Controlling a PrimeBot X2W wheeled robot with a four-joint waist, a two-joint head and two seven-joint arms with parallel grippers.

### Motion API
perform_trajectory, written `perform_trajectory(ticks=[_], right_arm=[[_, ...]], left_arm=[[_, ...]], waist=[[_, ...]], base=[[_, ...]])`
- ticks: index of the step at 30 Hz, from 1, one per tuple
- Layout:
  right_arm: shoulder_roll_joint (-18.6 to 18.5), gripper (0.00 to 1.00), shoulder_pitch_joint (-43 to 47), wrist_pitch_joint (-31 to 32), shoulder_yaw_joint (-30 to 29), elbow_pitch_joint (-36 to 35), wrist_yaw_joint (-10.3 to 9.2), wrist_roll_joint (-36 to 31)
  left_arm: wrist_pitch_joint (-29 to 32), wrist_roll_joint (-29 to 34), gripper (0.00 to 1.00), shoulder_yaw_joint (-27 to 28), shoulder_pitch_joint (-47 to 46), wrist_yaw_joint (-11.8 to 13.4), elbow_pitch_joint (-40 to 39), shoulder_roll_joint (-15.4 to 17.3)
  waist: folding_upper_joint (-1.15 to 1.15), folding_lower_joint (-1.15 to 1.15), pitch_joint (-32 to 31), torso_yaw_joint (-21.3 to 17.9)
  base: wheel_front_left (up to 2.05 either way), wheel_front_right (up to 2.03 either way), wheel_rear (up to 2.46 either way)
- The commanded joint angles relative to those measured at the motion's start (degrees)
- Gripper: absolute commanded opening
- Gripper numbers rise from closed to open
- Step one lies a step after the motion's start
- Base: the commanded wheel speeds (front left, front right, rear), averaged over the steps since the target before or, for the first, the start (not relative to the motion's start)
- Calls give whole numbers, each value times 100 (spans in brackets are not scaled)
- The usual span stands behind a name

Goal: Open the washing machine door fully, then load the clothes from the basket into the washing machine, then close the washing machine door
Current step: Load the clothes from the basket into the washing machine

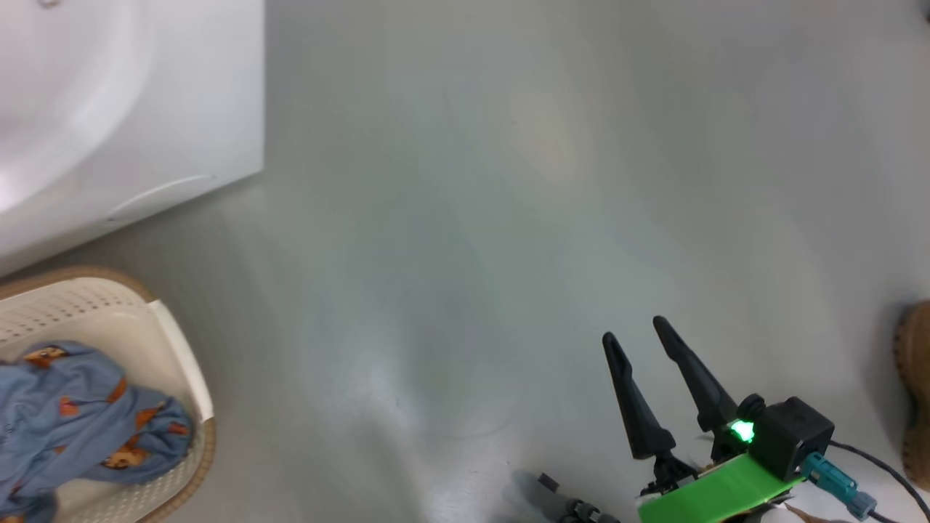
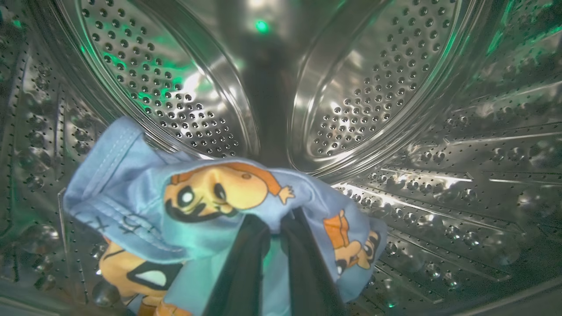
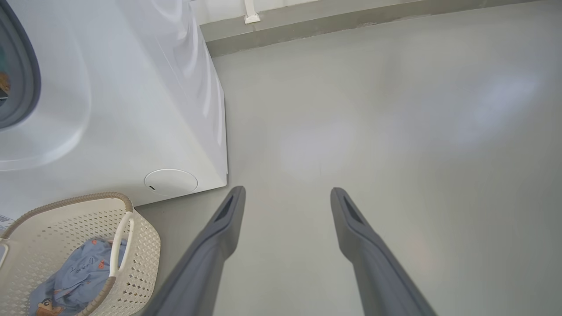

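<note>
My left claw (image 2: 276, 221) pinches blue garment (image 2: 206, 197) inside drum (image 2: 373, 87); reach deeper, then release; right claw (image 1: 634, 330) open, idle.

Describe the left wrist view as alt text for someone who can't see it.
The left end effector reaches inside the washing machine's perforated steel drum, its two dark fingers pinched on a blue garment printed with orange cartoon figures. The cloth drapes over the fingertips toward the lower left, and green light glints off the metal.
</note>
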Motion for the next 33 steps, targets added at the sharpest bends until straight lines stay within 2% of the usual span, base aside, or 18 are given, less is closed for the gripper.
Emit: perform_trajectory(ticks=[1,7,11,17,18,19,20,21,22,28,33], right_arm=[[-70,100,187,-27,161,-141,9,59],[-70,100,348,-27,164,-277,9,22],[-70,100,421,-27,165,-351,9,8],[-70,100,504,-27,156,-350,9,22],[-70,100,512,-27,156,-343,9,24],[-70,100,518,-27,158,-335,9,25],[-70,100,520,-27,160,-324,9,26],[-70,100,518,-27,166,-310,9,28],[-70,100,511,-27,178,-296,9,29],[-70,100,419,-27,224,-216,9,4],[-70,100,326,-27,174,-150,9,-36]], left_arm=[[-42,-3,0,44,-115,21,-42,374],[-233,94,0,-56,-443,37,119,531],[-342,75,0,15,-684,133,9,562],[-364,200,0,-60,-668,184,101,601],[-364,228,13,-91,-638,196,195,606],[-360,248,32,-124,-621,199,309,607],[-360,273,46,-159,-630,205,395,611],[-330,296,78,-190,-643,230,494,616],[-264,308,100,-218,-662,240,596,613],[95,522,100,-485,-708,459,1062,602],[88,491,100,-539,-668,512,1227,386]], waist=[[0,0,201,-214],[0,0,296,-276],[0,0,326,-268],[0,0,296,-279],[0,0,281,-280],[0,0,264,-281],[0,0,249,-281],[0,0,232,-281],[0,0,211,-281],[0,0,36,-239],[0,0,-142,-50]], base=[[0,0,0],[0,0,0],[0,0,0],[0,0,0],[0,0,0],[0,0,0],[0,0,0],[0,0,0],[0,0,0],[0,0,0],[0,0,0]])
